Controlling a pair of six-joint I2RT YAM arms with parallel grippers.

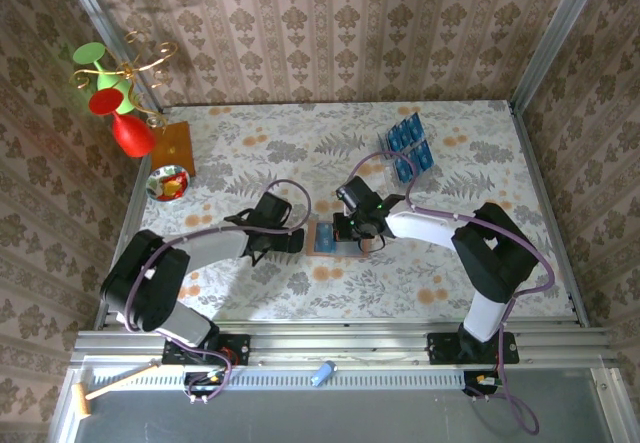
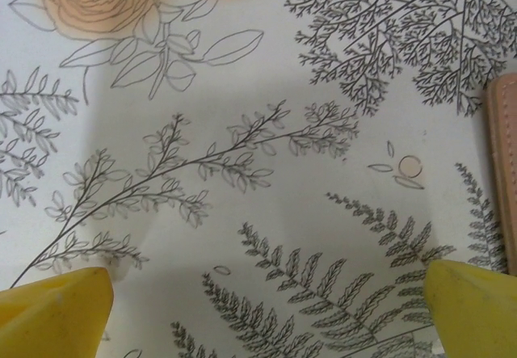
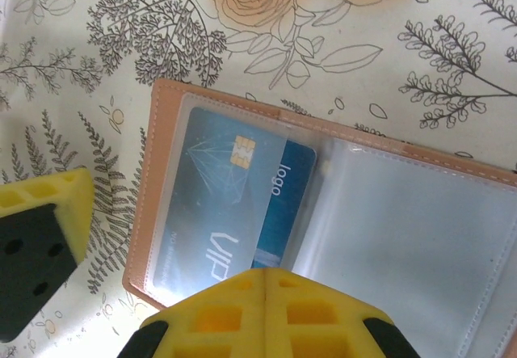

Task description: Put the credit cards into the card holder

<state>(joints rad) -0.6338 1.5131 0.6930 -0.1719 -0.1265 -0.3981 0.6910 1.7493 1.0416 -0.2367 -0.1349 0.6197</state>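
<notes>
Right hand (image 3: 266, 297) hangs closed over card holder (image 3: 145, 216).

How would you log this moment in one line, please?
left gripper: open, empty | right gripper: shut over credit card | credit card: partly sleeved in card holder

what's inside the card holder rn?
One blue credit card, chip face showing, mostly tucked in a clear sleeve of the card holder. Its lower edge is covered by the shut right gripper.
</notes>
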